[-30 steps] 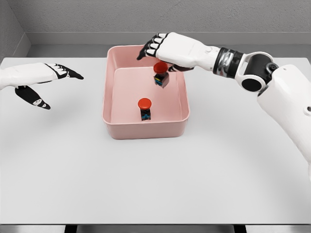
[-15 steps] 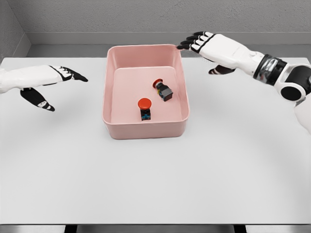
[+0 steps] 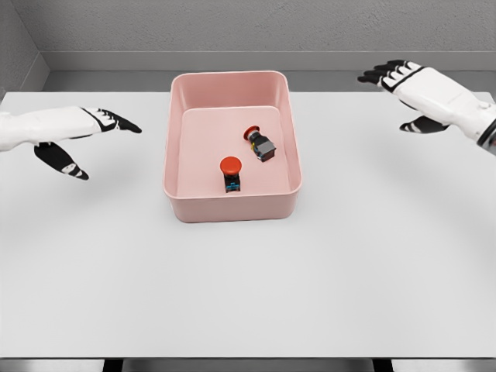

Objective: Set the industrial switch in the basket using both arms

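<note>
A pink basket [image 3: 231, 208] stands on the white table at centre back. Two industrial switches with red mushroom buttons lie inside it. One switch [image 3: 230, 173] stands upright near the basket's front. The other switch [image 3: 260, 144] lies tipped on its side toward the right wall. My left hand [image 3: 85, 136] hovers over the table well left of the basket, fingers spread and holding nothing. Far to the right of the basket my right hand [image 3: 407, 97] is open too, near the picture's right edge.
The white table [image 3: 248, 287] stretches wide in front of the basket, its front edge at the bottom of the picture. A grey wall and floor strip run behind the table's far edge.
The right hand let go of the second switch over the basket and pulled away to the right. That switch dropped and now lies on its side. The left hand barely moved.
</note>
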Robot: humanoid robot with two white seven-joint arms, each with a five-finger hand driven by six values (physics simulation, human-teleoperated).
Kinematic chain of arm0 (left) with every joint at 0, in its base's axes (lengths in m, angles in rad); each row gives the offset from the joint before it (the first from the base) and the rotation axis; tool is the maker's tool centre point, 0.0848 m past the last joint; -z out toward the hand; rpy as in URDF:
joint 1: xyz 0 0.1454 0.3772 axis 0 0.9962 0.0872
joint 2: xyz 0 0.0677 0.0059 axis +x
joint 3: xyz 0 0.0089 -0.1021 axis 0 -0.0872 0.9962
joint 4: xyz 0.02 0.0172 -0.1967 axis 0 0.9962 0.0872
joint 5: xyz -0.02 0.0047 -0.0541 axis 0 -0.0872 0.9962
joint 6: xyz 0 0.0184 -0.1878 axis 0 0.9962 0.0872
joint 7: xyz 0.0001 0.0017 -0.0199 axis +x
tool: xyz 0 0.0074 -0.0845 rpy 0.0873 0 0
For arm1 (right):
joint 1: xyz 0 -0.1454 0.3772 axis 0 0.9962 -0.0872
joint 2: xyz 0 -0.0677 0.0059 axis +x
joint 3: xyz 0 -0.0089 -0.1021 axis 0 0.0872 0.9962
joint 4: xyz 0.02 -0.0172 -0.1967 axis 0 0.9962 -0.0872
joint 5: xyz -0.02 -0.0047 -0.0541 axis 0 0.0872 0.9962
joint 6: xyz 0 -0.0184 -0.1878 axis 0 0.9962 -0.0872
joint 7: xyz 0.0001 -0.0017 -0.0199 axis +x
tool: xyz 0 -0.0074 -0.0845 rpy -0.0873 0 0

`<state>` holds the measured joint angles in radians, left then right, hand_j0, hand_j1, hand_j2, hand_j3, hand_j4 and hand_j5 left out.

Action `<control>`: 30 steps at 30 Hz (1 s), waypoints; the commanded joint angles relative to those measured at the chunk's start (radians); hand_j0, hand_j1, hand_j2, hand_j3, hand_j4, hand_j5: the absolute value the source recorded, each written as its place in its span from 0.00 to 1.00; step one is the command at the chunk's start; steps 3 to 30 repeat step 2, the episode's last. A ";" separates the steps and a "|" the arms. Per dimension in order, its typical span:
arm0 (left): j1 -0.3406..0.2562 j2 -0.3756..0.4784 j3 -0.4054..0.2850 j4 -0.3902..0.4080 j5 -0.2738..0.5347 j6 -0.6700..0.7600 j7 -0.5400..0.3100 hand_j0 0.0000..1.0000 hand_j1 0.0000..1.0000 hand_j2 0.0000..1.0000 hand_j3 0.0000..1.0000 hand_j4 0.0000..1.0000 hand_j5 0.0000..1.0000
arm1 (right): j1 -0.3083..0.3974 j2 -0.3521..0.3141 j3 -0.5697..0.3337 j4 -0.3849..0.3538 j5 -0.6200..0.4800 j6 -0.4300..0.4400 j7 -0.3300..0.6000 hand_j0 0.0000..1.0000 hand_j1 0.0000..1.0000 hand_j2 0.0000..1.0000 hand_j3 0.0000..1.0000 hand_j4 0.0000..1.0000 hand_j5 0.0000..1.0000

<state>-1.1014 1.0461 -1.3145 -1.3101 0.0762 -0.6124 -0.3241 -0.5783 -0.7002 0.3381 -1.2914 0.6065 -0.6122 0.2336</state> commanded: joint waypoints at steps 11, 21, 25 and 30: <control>0.000 0.000 0.001 0.000 0.007 0.002 0.000 1.00 1.00 1.00 1.00 1.00 1.00 | -0.002 -0.010 -0.002 -0.012 -0.019 0.001 0.000 1.00 1.00 1.00 1.00 1.00 1.00; 0.000 0.000 0.001 0.000 0.007 0.002 0.000 1.00 1.00 1.00 1.00 1.00 1.00 | -0.002 -0.010 -0.002 -0.012 -0.019 0.001 0.000 1.00 1.00 1.00 1.00 1.00 1.00; 0.000 0.000 0.001 0.000 0.007 0.002 0.000 1.00 1.00 1.00 1.00 1.00 1.00 | -0.002 -0.010 -0.002 -0.012 -0.019 0.001 0.000 1.00 1.00 1.00 1.00 1.00 1.00; 0.000 0.000 0.001 0.000 0.007 0.002 0.000 1.00 1.00 1.00 1.00 1.00 1.00 | -0.002 -0.010 -0.002 -0.012 -0.019 0.001 0.000 1.00 1.00 1.00 1.00 1.00 1.00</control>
